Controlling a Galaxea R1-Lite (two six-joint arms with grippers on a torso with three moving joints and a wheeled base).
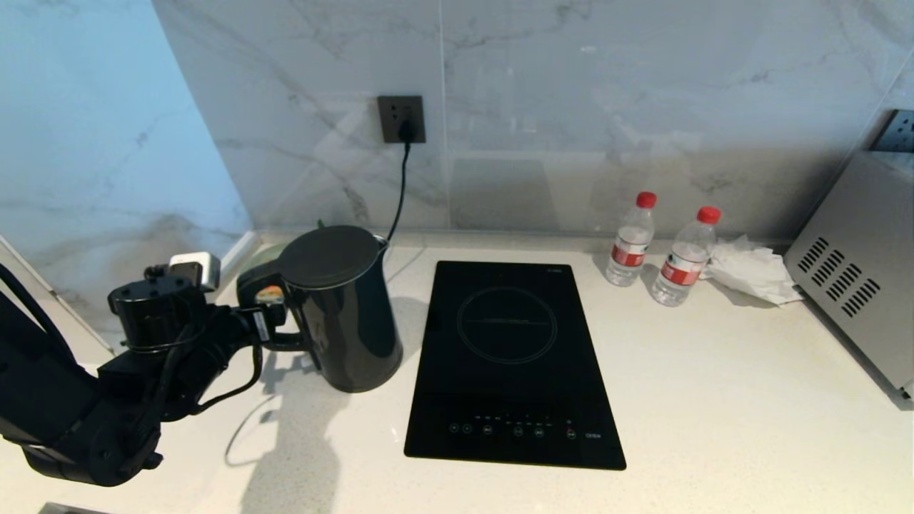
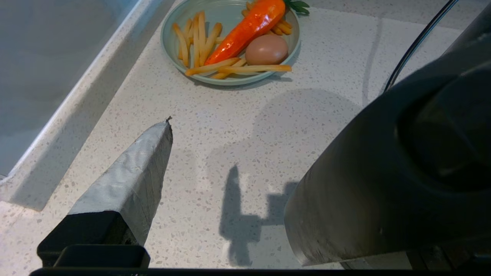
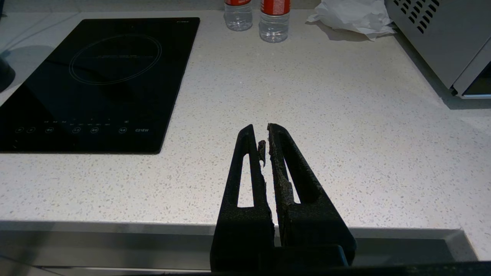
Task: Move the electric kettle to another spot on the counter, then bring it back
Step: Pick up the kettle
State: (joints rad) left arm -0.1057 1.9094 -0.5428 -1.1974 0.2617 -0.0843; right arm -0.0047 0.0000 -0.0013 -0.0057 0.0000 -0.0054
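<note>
Just beside the electric kettle (image 1: 343,307), left end effector (image 1: 268,314) wide open; induction hob (image 1: 510,357) adjacent.

I count one kettle (image 1: 339,307) on the counter (image 1: 714,400), one black hob (image 1: 510,364), and two water bottles (image 1: 631,240) with red caps. There is one crumpled white tissue (image 1: 753,270), one grey oven (image 1: 860,271), and two wall sockets (image 1: 401,119), one with a single black cord (image 1: 400,189) plugged in. One plate (image 2: 174,17) holds one carrot (image 2: 247,28), one egg (image 2: 266,50) and a heap of fries (image 2: 199,38), too tangled for me to number.
</note>
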